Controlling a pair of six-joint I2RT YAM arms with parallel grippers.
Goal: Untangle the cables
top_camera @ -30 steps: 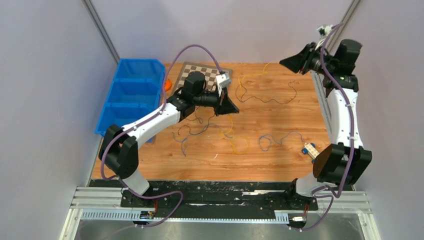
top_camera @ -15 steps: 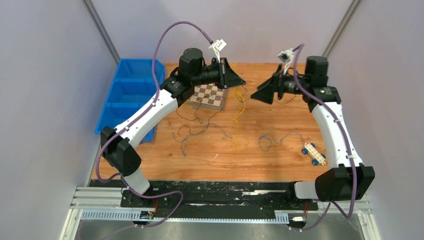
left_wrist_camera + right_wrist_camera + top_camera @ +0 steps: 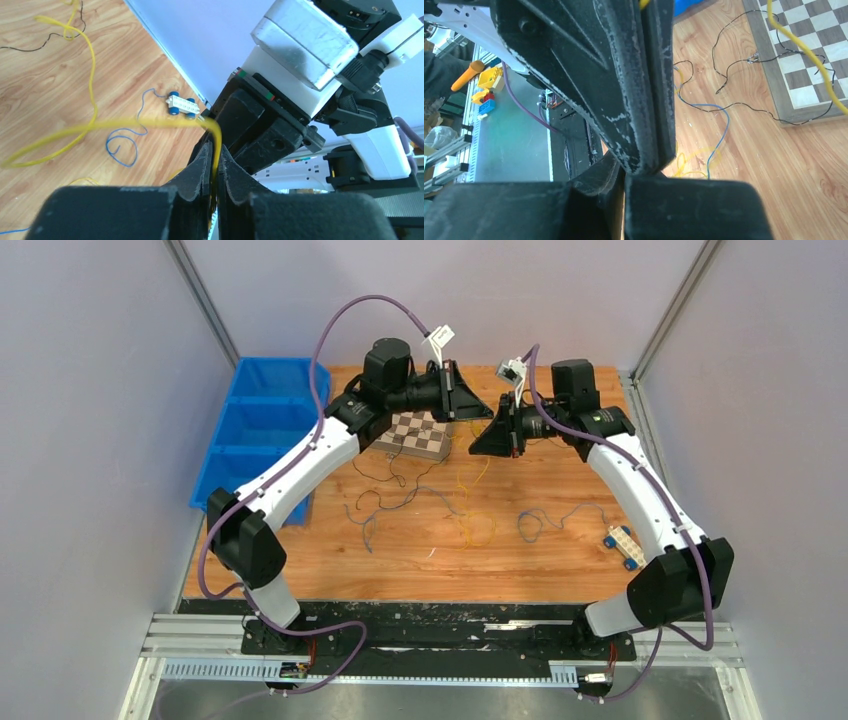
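In mid-air, left pincer (image 3: 214, 151) clamping yellow cable (image 3: 90, 128)

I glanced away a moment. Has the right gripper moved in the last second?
Yes. The right gripper has swung left, toward the blue bin, and now meets the left gripper.

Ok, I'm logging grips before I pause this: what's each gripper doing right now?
Left gripper: closed on the yellow cable.
Right gripper: closed; whether it pinches anything cannot be told.
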